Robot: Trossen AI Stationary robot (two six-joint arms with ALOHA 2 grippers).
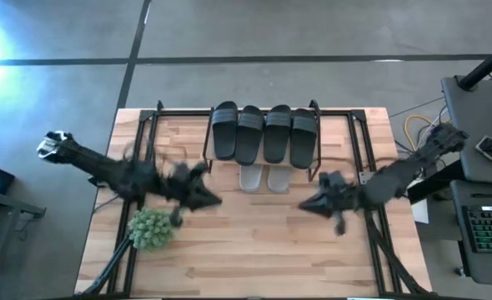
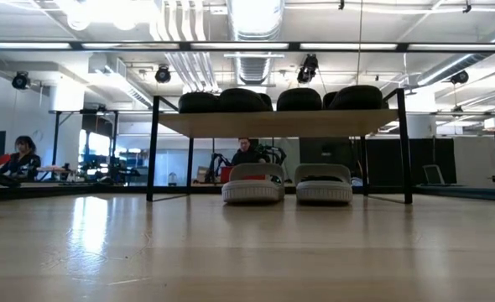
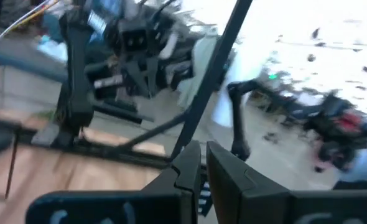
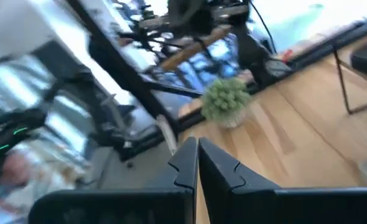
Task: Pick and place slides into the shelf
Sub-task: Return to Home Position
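Note:
Four black slides (image 1: 263,133) lie side by side, soles down, on the wood top of the shelf (image 2: 277,123) at the table's far middle. The two light grey slides (image 2: 252,183) sit under that board, heels toward the near edge; in the high view only the grey slides' heels (image 1: 264,177) stick out. My left gripper (image 1: 217,198) hovers over the table near-left of the shelf, shut and holding nothing, and shows as the left gripper (image 3: 203,163) in its wrist view. My right gripper (image 1: 304,204) hovers near-right of the shelf, also shut and bare, the right gripper (image 4: 197,158) facing the plant.
A small green spiky plant (image 1: 150,227) stands near the table's left near part, just below my left arm. The black frame (image 1: 358,137) runs round the table. A keyboard and gear (image 1: 488,225) sit off the right edge. People (image 2: 247,153) sit in the room behind.

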